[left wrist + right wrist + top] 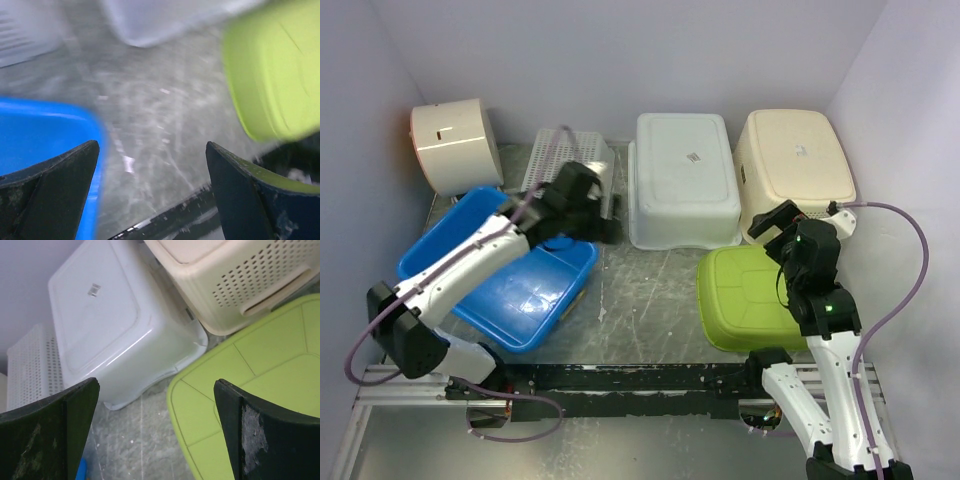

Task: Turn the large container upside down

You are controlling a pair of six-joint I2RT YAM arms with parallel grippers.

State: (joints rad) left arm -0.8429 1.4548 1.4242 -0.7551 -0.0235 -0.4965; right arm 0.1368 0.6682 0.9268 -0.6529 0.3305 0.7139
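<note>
Here's the blue bin (pixel 535 295), near left on the table (pixel 640 290), mouth up and nothing in it. It's the only one standing open, so I take it for the large container. Its long axis runs skewed, from far left to near right.

The left gripper (pixel 588 222) hangs right over the bin's far right corner, jaws spread wide and holding nothing. In the left wrist view the blue rim sits just at the left finger (pixel 60 185), with bare table showing between the fingers. So the rim lies just to the gripper's left and below, not yet between the jaws.

The right gripper (pixel 782 222) is also spread wide with nothing in it. It hovers over the far edge of the green bin (pixel 750 290), well apart from the blue one. The left arm is plainly the nearer one. My read is that the job turns on sliding that left gripper a touch leftward to straddle the rim before any tipping.

The count:
- One blue bin, open side up.
- Three bins bottom-up: green near right, white bin (pixel 682 170) far middle, cream bin (pixel 798 160) far right.
- One white basket (pixel 555 155) far left of middle.
- One cream drum (pixel 455 145) in the far left corner.
</note>
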